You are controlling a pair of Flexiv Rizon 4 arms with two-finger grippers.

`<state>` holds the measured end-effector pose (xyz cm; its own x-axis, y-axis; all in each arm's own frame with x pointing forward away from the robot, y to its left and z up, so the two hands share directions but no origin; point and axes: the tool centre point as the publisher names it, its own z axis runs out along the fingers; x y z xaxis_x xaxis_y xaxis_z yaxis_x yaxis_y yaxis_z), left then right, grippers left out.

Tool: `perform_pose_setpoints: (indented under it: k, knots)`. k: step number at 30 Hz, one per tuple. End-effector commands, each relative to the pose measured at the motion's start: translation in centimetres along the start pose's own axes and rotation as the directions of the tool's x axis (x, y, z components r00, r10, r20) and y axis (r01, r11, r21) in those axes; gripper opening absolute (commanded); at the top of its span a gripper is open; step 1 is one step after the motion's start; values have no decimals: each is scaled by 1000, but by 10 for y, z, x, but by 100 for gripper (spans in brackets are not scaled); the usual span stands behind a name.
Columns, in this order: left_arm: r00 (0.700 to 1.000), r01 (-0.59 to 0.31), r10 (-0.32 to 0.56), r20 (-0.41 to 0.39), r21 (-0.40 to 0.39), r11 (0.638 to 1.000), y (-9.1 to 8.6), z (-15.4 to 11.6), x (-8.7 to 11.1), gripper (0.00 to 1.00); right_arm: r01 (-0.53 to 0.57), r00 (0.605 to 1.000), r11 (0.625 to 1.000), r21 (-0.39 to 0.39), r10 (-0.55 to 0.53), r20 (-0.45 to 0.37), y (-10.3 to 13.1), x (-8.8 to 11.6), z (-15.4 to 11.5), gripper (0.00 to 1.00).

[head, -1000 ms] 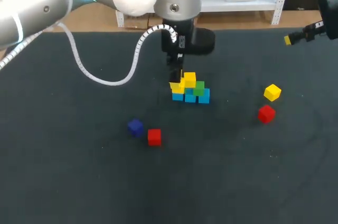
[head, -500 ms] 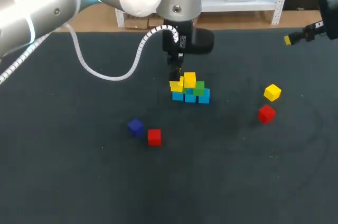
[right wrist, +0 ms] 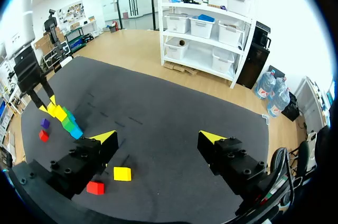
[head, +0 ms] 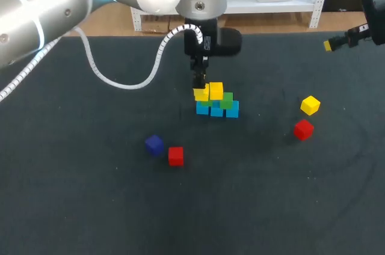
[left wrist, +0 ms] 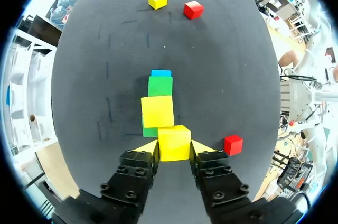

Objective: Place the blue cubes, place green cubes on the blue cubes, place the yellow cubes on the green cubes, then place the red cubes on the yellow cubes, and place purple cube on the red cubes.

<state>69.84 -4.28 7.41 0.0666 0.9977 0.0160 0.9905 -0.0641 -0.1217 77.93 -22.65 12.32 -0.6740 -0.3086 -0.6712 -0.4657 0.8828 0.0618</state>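
Observation:
My left gripper (head: 201, 88) (left wrist: 174, 152) is shut on a yellow cube (head: 201, 94) (left wrist: 174, 142) at the left end of the stack. There, blue cubes (head: 232, 109) form the bottom row, with green cubes (head: 227, 101) (left wrist: 160, 85) on them. A second yellow cube (head: 216, 91) (left wrist: 157, 110) sits on the greens, right beside the held one. I cannot tell whether the held cube rests on anything. A purple cube (head: 154, 144) and a red cube (head: 175, 156) (left wrist: 233, 145) lie front left. Another yellow cube (head: 310, 105) (right wrist: 122, 174) and red cube (head: 303, 129) (right wrist: 95, 187) lie to the right. My right gripper (head: 329, 45) (right wrist: 158, 139) hangs open at the far right edge, holding nothing.
The table (head: 271, 207) is covered with a dark mat. My left arm's white cable (head: 120, 89) loops low over the mat behind and left of the stack.
My left gripper has lowered the yellow cube slightly, bringing it level with the other yellow cube. My right arm has not moved.

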Motion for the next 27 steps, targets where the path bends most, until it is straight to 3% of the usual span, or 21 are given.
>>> perform_pose_setpoints:
  k: [1,27]
  knots:
    - [1000,-1,1,1,16,1000,5,0,0,0,-1,1000,1000,5,1,-1,1,0,0,100]
    - [1000,8,-8,17,16,1000,10,6,-4,0,-1,1000,1000,5,1,-1,1,0,0,100]
